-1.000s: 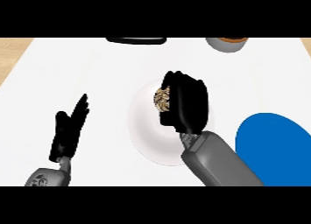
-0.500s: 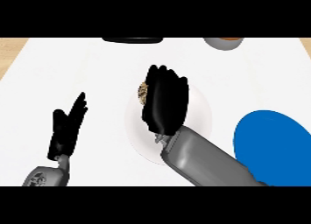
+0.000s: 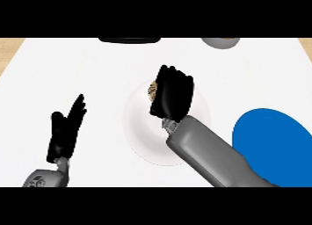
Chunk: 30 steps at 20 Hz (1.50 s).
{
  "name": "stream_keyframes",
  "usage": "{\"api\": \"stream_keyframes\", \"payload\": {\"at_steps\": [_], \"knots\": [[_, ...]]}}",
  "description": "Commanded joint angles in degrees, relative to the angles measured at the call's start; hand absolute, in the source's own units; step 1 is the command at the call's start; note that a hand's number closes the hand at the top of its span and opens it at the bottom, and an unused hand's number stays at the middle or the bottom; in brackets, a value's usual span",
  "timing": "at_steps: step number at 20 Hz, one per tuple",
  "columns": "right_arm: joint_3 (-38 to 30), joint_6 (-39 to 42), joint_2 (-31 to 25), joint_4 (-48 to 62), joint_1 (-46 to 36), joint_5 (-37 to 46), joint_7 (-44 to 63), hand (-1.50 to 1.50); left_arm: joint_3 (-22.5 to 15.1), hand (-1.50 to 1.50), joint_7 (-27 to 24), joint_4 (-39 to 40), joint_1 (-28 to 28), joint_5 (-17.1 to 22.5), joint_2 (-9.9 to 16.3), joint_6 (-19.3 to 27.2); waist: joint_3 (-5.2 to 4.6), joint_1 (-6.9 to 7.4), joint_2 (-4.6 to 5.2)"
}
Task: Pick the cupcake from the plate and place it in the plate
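Right robot hand (image 3: 171, 94) shifted over, prob. gripping cupcake (image 3: 153, 89), round white plate (image 3: 140, 132)

No text, label, brand, number or sign can be read on anything in view.

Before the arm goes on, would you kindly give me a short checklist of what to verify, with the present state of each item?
1. Right robot hand is at the brown cupcake, over the round white plate: ok.
2. Fingers closed round the cupcake: cannot tell, the hand hides most of it.
3. Cupcake lifted off the white plate: cannot tell.
4. Round blue plate to the right of the white plate has nothing on the part in view: ok.
5. Left robot hand rests open, well apart from both plates: ok.
6. Grey bowl and black object at the far edge lie off the path: ok.
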Motion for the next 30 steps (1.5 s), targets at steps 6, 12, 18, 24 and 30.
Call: {"api": "stream_keyframes", "payload": {"at_steps": [6, 12, 18, 24, 30], "knots": [[-1.5, -4.4, 0.6, 7.4, 4.9, -17.6, -2.0, 1.50, -0.5, 0.00, -1.0, -0.4, 0.3, -0.7, -1.2, 0.1, 0.05, 0.10, 0.19], [-2.7, -0.1, 0.6, 10.8, 3.7, -25.9, -8.8, -1.50, -1.0, 0.00, 0.0, -4.9, 5.1, -2.0, -1.6, 1.1, 0.05, -0.52, -0.10], [-4.8, -10.8, 0.6, 2.4, 9.3, -25.7, -24.0, -1.50, 3.7, 0.00, 0.1, -0.1, 0.2, 0.3, 0.5, -0.7, 0.07, -1.86, -0.12], [-11.0, -24.4, 0.6, -10.2, 14.4, -32.4, -32.0, -1.50, 1.3, 0.00, -0.6, -1.2, 3.0, -1.8, -1.5, 1.2, 0.13, -2.60, -0.32], [-11.7, -21.3, -0.2, -13.5, 24.7, -43.7, -46.6, -1.50, 2.9, 0.00, -2.1, 3.7, -1.4, -1.7, -1.8, -0.1, 0.05, -2.01, -0.17]]}}
